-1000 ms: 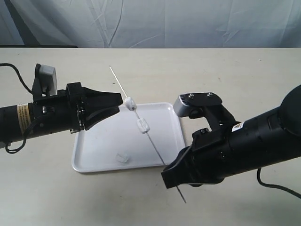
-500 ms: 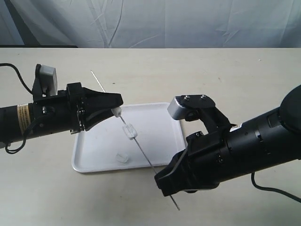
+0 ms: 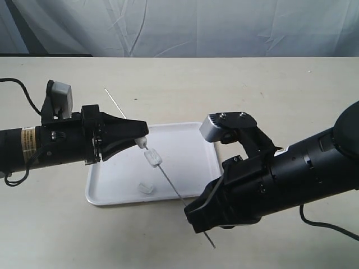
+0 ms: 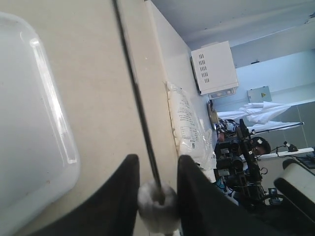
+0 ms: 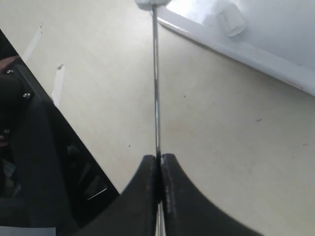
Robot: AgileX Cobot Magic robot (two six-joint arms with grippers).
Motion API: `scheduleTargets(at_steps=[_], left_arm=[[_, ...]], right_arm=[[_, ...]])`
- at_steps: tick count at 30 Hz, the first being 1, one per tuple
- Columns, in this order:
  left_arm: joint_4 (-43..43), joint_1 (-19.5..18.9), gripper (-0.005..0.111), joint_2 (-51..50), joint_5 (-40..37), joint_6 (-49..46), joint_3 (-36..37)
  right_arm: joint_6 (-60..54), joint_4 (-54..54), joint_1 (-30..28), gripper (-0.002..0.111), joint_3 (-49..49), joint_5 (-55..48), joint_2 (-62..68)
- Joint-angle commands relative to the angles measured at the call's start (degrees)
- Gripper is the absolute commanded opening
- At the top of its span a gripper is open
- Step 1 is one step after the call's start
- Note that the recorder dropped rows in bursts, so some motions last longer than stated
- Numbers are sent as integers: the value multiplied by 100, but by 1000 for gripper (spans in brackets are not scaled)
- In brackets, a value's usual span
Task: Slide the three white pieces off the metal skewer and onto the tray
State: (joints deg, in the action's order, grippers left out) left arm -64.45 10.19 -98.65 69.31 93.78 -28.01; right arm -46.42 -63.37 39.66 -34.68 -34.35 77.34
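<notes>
The white tray (image 3: pixel 190 140) lies mid-table. The metal skewer (image 3: pixel 174 188) slants over it, and my right gripper (image 3: pixel 193 216) is shut on its near part, with the tip poking out below. In the right wrist view the closed fingertips (image 5: pixel 158 160) pinch the skewer (image 5: pixel 156 88). My left gripper (image 3: pixel 141 140) is closing on one white piece (image 4: pixel 157 204) threaded on the skewer (image 4: pixel 140 108). A second white piece (image 3: pixel 152 158) sits on the rod just below it. The third white piece (image 3: pixel 146 188) lies loose on the tray (image 5: pixel 275 29), and shows as well (image 5: pixel 231 19).
The skewer's far end (image 3: pixel 107 91) sticks out past the left gripper over bare table. A grey cloth (image 3: pixel 179 28) hangs behind the table. A clear bag of white pieces (image 4: pixel 184 118) lies at the table's edge. A black cable (image 3: pixel 22 89) trails at left.
The right gripper moved left and slightly down, carrying the skewer the same way. Both threaded pieces now hang lower over the tray. The left gripper stayed close to its place.
</notes>
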Motion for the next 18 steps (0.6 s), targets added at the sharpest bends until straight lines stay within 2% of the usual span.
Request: scheduleTargets(at_steps=[1,6,12,18], left_arm=[[35,25,21,59,65,25,-13],[130,25,0,59,65,11,-13],[267,15,0,59,65,2,-13],[472,-146,0,59,65,-230,-13]], right_arm=[[-64,-10,-26,-1,4,52,20],[-64,12,-26,-1,4,52,20],[-64,193,-26,-1,4,34,20],[-49,402,-26,-1,4,-489,20]])
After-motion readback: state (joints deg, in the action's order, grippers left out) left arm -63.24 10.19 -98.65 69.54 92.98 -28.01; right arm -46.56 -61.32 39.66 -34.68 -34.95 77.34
